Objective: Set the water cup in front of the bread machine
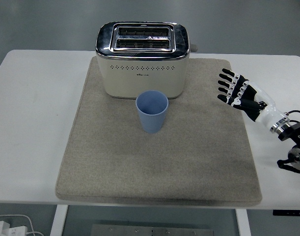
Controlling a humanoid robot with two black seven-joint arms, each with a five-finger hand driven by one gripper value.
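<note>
I see the blue water cup [151,111] upright on the beige mat [115,162], just before the bread machine [143,59], apart from its front wall. My right hand [236,93] hangs over the mat's right edge, fingers spread wide, empty. Its arm is cut off by the frame's edge; the counter [32,123] extends left

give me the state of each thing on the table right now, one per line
water cup: upright, open end up, standing free on the mat just in front of the toaster, nothing touching it
toaster: upright at the mat's far edge, both slots look empty
mat: lying flat on the table
right hand: open, fingers spread, holding nothing, above the mat's right edge, apart from the cup
left hand: not in view
</note>
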